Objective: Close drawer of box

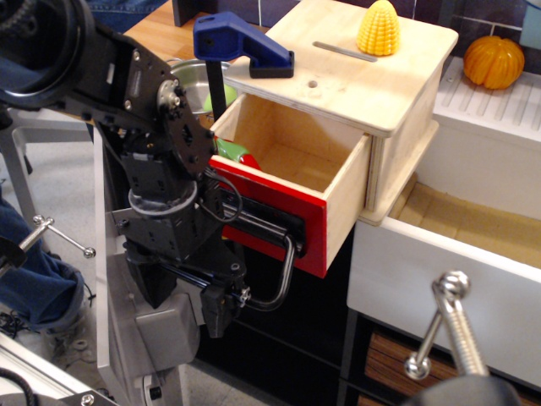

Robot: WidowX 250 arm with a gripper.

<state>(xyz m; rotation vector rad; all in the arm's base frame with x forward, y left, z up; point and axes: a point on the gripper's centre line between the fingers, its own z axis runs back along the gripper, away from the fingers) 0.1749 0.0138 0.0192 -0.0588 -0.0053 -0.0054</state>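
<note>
The light plywood drawer with a glossy red front panel [283,220] is standing pulled well out of the pale plywood box with an overhanging flat top [372,85], projecting toward seven o'clock from the box's body. The black robot gripper [226,311] is sitting at seven o'clock of the red panel, touching the lower end of the silver metal loop handle [283,275]; whether its fingers are clamping that loop or merely resting against it cannot be told. A yellow plastic corn cob [378,28] is standing on the top at twelve o'clock. The drawer is looking light and rigid, likely sliding easily; the glossy panel may be slippery, so pushing flat near the handle seems safest.
</note>
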